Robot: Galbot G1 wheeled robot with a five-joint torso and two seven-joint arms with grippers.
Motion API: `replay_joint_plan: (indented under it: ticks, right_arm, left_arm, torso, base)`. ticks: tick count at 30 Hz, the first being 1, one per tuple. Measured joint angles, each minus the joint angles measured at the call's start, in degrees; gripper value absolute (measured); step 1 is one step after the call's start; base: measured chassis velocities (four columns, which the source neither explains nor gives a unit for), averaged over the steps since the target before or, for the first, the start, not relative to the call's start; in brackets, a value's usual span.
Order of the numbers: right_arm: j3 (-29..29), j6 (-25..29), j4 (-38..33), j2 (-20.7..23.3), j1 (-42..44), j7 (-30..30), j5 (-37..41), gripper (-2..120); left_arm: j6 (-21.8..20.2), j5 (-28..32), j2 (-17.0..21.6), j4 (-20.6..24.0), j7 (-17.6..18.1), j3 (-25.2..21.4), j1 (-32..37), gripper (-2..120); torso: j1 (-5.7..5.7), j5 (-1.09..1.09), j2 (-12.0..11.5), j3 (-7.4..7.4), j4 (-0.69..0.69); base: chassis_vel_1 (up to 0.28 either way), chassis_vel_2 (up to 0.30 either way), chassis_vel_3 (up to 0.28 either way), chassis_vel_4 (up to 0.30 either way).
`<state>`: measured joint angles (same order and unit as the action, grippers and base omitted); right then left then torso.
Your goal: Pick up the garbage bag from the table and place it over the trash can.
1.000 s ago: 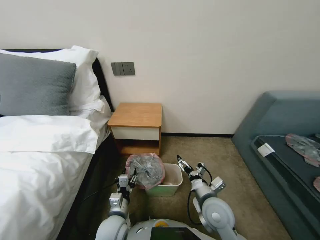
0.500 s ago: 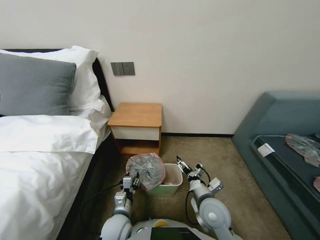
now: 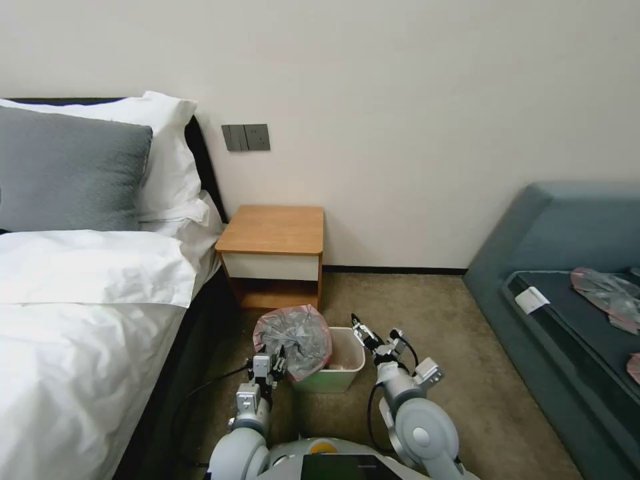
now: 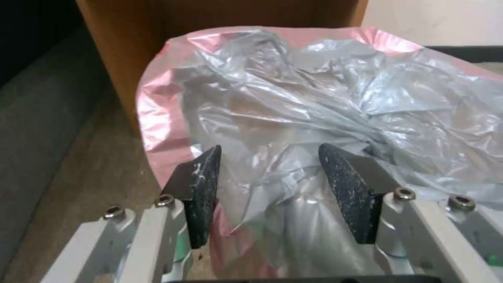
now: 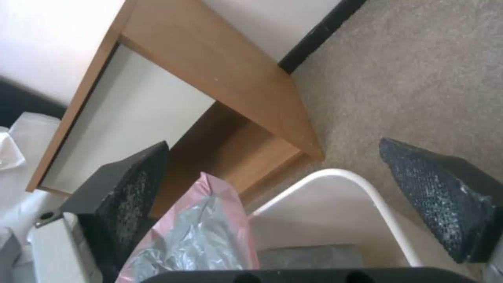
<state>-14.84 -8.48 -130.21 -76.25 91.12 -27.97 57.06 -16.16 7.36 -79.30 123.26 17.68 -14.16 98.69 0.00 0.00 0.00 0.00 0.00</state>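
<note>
Head view shows the garbage bag draped over the trash can's left side, seemingly between the nearer left gripper's parted jaws, while the open right gripper hovers right.

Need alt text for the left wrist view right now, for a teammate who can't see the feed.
The left gripper, fingers open, sits close against the crumpled grey garbage bag with pink edging, one dark pad on either side of a bunched fold. Behind the bag stands the table's orange-brown wooden side, with carpet below.
</note>
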Motion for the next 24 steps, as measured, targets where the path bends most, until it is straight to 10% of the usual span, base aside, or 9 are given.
replay_joint_plan:
  ticks: [24]
  right_arm:
    - [1.12, 0.55, 1.83, 0.25, -0.27, 0.08, -0.96, 100]
  left_arm:
    - [-4.74, 1.38, -0.74, -1.93, 2.27, 2.00, -4.27, 46]
  torso:
    - [0.00, 0.00, 0.00, 0.00, 0.00]
  base:
    - [0.000, 0.000, 0.000, 0.000]
